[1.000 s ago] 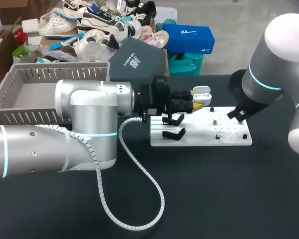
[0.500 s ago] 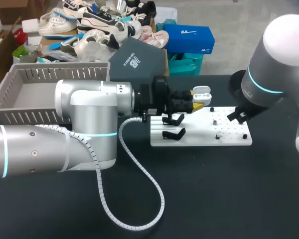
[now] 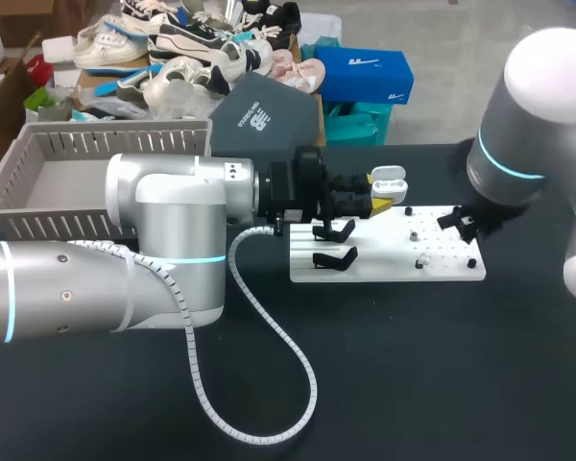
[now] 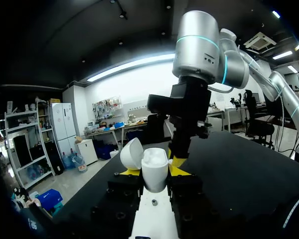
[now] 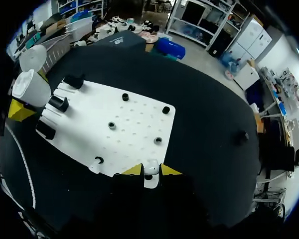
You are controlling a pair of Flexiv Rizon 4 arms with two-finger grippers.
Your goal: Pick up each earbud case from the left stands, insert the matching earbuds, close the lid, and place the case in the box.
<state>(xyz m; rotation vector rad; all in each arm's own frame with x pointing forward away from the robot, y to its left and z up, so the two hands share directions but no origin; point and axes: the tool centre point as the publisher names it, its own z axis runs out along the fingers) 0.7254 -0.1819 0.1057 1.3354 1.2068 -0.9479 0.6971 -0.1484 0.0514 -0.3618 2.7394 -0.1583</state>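
Note:
My left gripper is shut on a white earbud case and holds it upright over the middle of the far edge of the white board, lid tipped open. In the left wrist view the case sits between the yellow tips of that gripper. My right gripper hangs over the board's right part. In the right wrist view this gripper is shut on a small white earbud above the board's near edge. Another white earbud rests on the board.
Three empty black stands sit on the board's left end. Several small black pegs dot the board. A grey slatted box stands at the table's far left. My left arm's white cable loops over the black tabletop.
My right arm has shifted slightly, carrying its gripper a little to the right over the board. My left arm and the case have stayed where they were.

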